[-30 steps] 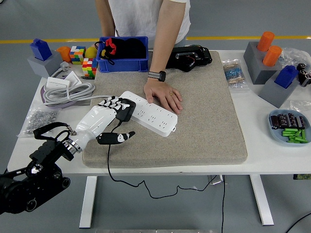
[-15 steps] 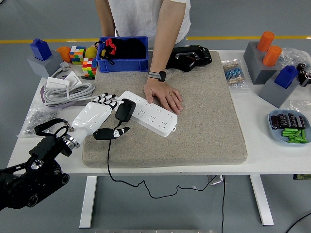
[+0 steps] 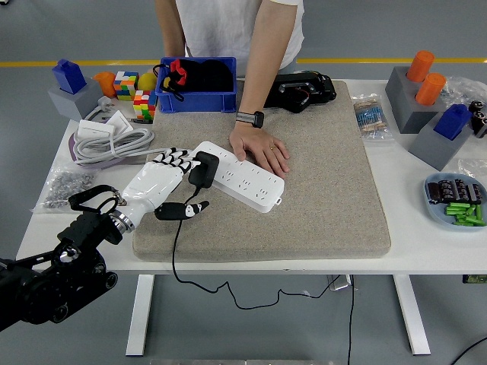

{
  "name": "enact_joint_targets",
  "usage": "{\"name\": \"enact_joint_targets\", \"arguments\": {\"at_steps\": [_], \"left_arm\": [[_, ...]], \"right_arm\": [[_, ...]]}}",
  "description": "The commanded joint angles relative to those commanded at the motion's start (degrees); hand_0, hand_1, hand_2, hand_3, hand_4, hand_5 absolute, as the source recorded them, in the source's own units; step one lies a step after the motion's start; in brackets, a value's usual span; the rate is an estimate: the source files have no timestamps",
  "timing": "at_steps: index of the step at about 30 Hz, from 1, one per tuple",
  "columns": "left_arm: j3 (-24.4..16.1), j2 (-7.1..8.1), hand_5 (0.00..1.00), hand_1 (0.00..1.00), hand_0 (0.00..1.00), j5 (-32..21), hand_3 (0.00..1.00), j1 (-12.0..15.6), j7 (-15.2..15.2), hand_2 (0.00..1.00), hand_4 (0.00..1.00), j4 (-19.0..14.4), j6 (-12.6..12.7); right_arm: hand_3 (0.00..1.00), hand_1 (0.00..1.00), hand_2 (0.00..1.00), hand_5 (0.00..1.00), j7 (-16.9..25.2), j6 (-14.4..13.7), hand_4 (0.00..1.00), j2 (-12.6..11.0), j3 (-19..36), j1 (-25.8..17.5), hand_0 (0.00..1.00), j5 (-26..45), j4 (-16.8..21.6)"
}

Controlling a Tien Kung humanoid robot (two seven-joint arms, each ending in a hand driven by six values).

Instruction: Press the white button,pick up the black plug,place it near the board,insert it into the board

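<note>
A white power strip (image 3: 242, 176) lies at a slant on the grey mat (image 3: 319, 175). A black plug (image 3: 203, 169) stands on the strip's left end, and its black cord (image 3: 174, 251) runs off the table's near edge. My left hand (image 3: 183, 184), white with black fingertips, lies just left of the plug. Its fingers (image 3: 173, 160) are spread and its thumb (image 3: 183, 211) is apart below; it holds nothing. A person's hand (image 3: 262, 148) rests flat on the strip's far side.
A blue bin (image 3: 196, 85) and a black device (image 3: 304, 90) stand at the back. White coiled cable (image 3: 114, 141) and puzzle cubes (image 3: 133, 91) are at the left. Grey blocks with orange and blue pegs (image 3: 426, 99) and a dish of small parts (image 3: 455, 201) are at the right.
My left hand drew back to the left off the plug, then came close beside it again with fingers spread. The plug stays on the strip's left end. The person's hand has not moved.
</note>
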Motion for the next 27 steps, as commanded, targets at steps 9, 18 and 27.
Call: {"name": "enact_joint_targets", "arguments": {"at_steps": [9, 18, 27], "left_arm": [[0.51, -0.64, 0.643, 0.997, 0.986, 0.26, 0.881, -2.09, 0.73, 0.902, 0.821, 0.7, -0.45], [1.62, -1.51, 0.654, 0.988, 0.983, -0.9, 0.872, -3.69, 1.8, 0.891, 0.828, 2.4, -1.72], [3.41, -2.22, 0.658, 0.984, 0.978, -2.12, 0.866, -4.62, 1.84, 0.89, 0.828, 3.6, -2.37]], "right_arm": [[0.523, 0.495, 0.51, 0.326, 0.01, -0.01, 0.639, 0.03, 0.0, 0.11, 0.583, 0.12, -0.04], [0.523, 0.494, 0.509, 0.327, 0.05, 0.0, 0.64, 0.1, -0.13, 0.31, 0.583, 0.17, 0.09], [0.522, 0.492, 0.508, 0.327, 0.04, -0.01, 0.64, 0.0, -0.39, 0.26, 0.583, 0.23, 0.06]]}}
